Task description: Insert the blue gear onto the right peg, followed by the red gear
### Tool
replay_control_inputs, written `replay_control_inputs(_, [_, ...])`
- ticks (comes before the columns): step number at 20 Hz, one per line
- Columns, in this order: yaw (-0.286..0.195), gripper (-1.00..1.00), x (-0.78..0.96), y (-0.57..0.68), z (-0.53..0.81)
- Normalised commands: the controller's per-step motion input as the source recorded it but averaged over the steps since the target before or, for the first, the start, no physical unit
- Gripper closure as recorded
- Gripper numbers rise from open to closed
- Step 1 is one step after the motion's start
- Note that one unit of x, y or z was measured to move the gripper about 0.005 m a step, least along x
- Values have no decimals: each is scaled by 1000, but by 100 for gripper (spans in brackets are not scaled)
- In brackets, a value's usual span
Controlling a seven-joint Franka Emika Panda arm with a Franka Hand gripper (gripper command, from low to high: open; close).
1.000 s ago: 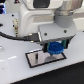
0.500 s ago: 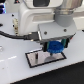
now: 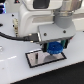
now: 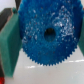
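Note:
My gripper (image 3: 54, 48) hangs low over the black-edged grey plate (image 3: 37, 60) and is shut on the blue gear (image 3: 54, 48), which sits between the fingers just above the plate's end on the exterior view's right. In the wrist view the blue gear (image 4: 47, 34) fills the frame: a toothed bright-blue disc with a dark centre hole, and a teal finger pad (image 4: 11, 42) presses its edge. The right peg is hidden under the gear and gripper. The red gear is almost out of view.
The white table (image 3: 20, 72) spreads around the plate. The arm's white body (image 3: 47, 17) and a black cable (image 3: 12, 36) fill the space above. A dark object (image 3: 2, 10) stands at the back on the exterior view's left.
The gripper with the blue gear has barely shifted over the plate's right end; nothing was released or picked up.

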Motion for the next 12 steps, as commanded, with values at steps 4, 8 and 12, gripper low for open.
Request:
replay_control_inputs(4, [0, 100, 1, -54, -351])
replay_control_inputs(8, [0, 100, 39, -4, 93])
replay_control_inputs(12, [0, 100, 110, 14, 396])
